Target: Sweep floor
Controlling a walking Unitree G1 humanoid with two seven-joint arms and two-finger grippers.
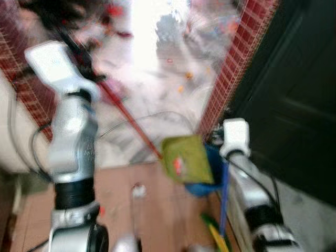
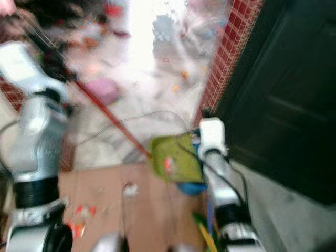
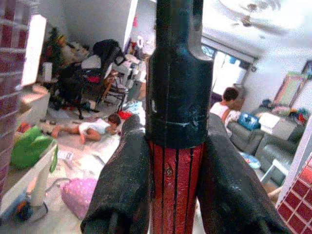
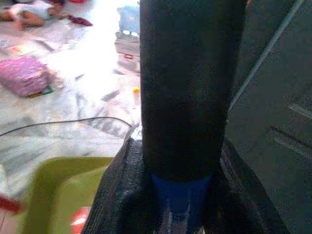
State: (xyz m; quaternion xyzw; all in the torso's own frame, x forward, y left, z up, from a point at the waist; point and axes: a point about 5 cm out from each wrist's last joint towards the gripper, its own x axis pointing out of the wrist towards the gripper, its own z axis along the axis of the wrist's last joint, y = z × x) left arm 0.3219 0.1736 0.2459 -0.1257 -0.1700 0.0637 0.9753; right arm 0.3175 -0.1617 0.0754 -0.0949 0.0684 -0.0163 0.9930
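Note:
My left gripper (image 3: 175, 127) is shut on the red, black-capped dustpan handle (image 3: 174, 175). In the blurred eye views the red handle (image 1: 131, 122) slants down from that gripper (image 1: 79, 51) to the green dustpan (image 1: 186, 157). The pan is held up off the floor with a red scrap (image 1: 178, 166) in it. My right gripper (image 4: 180, 146) is shut on the broom's black and blue handle (image 4: 187, 87), and the green pan (image 4: 53, 195) lies just below it. The broom's head shows at the bottom of the eye views.
A red tiled wall (image 1: 236, 63) and a dark door (image 1: 294, 94) close in on the right. A cable (image 1: 152, 115), a pink bag (image 2: 102, 89) and small litter (image 2: 79, 220) lie on the floor. One person lies on the floor (image 3: 95, 127); another sits by a sofa (image 3: 224, 102).

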